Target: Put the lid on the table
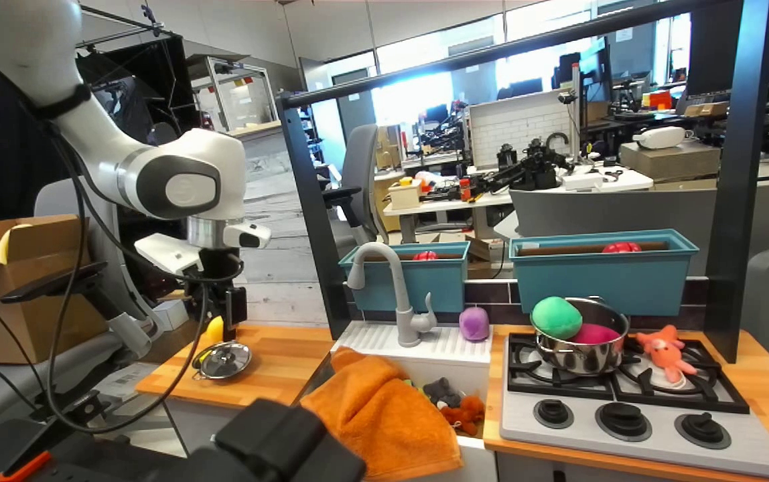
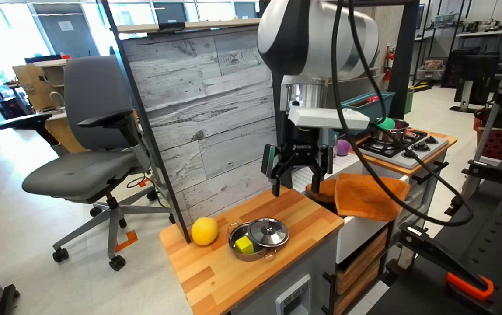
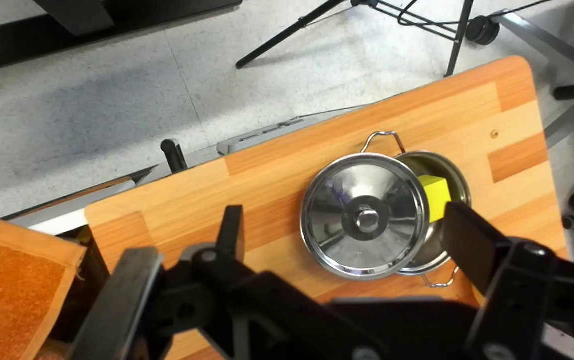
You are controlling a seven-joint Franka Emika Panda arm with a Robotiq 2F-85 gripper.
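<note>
The silvery lid point(image 3: 362, 185) with its knob lies across one side of a small metal pot point(image 3: 459, 175), leaving part of the pot uncovered. The lid also shows in both exterior views point(image 1: 225, 360) point(image 2: 269, 232). A yellow block point(image 3: 437, 197) sits inside the pot. The pot stands on the light-brown wooden table point(image 2: 216, 280). My gripper point(image 2: 297, 187) is open and empty, pointing down above the table. In the wrist view its fingers point(image 3: 344, 217) are spread wide, with the lid seen between them, apart from it.
A yellow ball point(image 2: 204, 231) sits beside the pot, near the grey plank panel point(image 2: 207, 109). An orange towel point(image 1: 378, 415) drapes over the sink beside the table. A faucet point(image 1: 401, 294) and a stove point(image 1: 625, 402) with another pot point(image 1: 582, 358) stand further along.
</note>
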